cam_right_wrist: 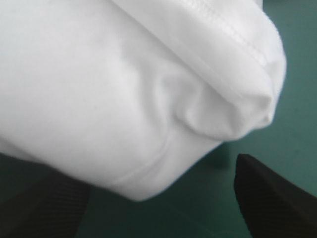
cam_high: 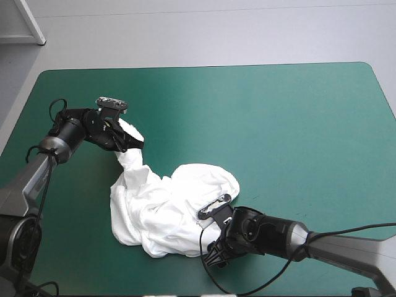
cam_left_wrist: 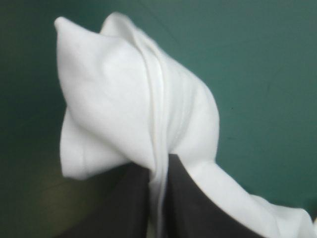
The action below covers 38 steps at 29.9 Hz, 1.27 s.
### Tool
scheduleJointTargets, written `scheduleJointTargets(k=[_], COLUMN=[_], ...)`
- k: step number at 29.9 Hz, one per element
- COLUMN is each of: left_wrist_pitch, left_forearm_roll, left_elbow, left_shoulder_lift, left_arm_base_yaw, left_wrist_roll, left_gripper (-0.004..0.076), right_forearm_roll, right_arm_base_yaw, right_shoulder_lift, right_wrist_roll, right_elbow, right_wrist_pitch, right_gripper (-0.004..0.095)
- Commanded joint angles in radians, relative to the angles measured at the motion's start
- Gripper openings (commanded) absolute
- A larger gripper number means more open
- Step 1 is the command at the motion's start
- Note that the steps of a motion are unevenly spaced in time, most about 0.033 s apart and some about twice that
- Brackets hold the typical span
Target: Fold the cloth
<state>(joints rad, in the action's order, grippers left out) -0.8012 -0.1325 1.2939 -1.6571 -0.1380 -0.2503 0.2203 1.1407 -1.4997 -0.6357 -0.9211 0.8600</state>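
The white T-shirt (cam_high: 170,207) lies crumpled near the table's front middle, with one strip stretched up toward the left. My left gripper (cam_high: 131,141) is shut on the T-shirt at the end of that strip; in the left wrist view the cloth (cam_left_wrist: 133,99) bunches out ahead of the closed fingers (cam_left_wrist: 188,198). My right gripper (cam_high: 213,257) sits at the heap's near right edge, open. In the right wrist view a folded hem of the T-shirt (cam_right_wrist: 124,89) fills the space ahead, just above the spread fingers (cam_right_wrist: 270,198).
The teal-green cover (cam_high: 284,124) stretches bare across the right and far part of the table. A black cable (cam_high: 260,281) loops near the front edge under the right arm.
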Motion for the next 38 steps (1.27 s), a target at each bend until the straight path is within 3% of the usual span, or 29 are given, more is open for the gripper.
scheduleJointTargets(k=[1, 4, 7, 10, 11, 17, 22, 28, 38], left_wrist_pitch=[0.004, -0.018, -0.045, -0.054, -0.054, -0.049, -0.060, -0.096, -0.223], left_forearm_roll=[0.004, 0.003, 0.004, 0.015, 0.023, 0.120, 0.191, 0.230, 0.343], left_elbow=[0.025, 0.025, 0.025, 0.025, 0.025, 0.058, 0.175, 0.406, 0.760], left_shoulder_lift=[0.106, 0.138, 0.161, 0.197, 0.214, 0.350, 0.479, 0.577, 0.627], left_arm_base_yaw=[-0.002, -0.002, -0.002, -0.002, -0.002, -0.002, -0.002, -0.002, -0.002], left_wrist_roll=[0.019, 0.019, 0.019, 0.019, 0.019, 0.076, 0.120, 0.142, 0.145], left_gripper=[-0.0008, -0.0008, -0.0008, -0.0008, -0.0008, -0.0008, -0.0008, -0.0008, -0.0008], right_forearm_roll=[0.039, 0.032, 0.034, 0.060, 0.075, 0.281, 0.467, 0.563, 0.571], right_arm_base_yaw=[-0.002, -0.002, -0.002, -0.002, -0.002, -0.002, -0.002, -0.002, -0.002], right_shoulder_lift=[-0.010, -0.040, -0.050, -0.036, -0.026, 0.136, 0.311, 0.471, 0.561], right_wrist_roll=[-0.004, -0.004, -0.004, -0.004, -0.013, -0.095, -0.097, 0.005, 0.192], right_elbow=[-0.021, -0.021, -0.021, -0.021, -0.023, -0.114, -0.332, -0.607, -0.960], right_wrist_pitch=[-0.065, -0.079, -0.093, -0.093, -0.081, 0.150, 0.380, 0.387, 0.387], right_gripper=[0.0709, 0.0569, 0.0331, 0.0019, -0.0016, -0.0015, -0.0015, -0.0015, -0.0015])
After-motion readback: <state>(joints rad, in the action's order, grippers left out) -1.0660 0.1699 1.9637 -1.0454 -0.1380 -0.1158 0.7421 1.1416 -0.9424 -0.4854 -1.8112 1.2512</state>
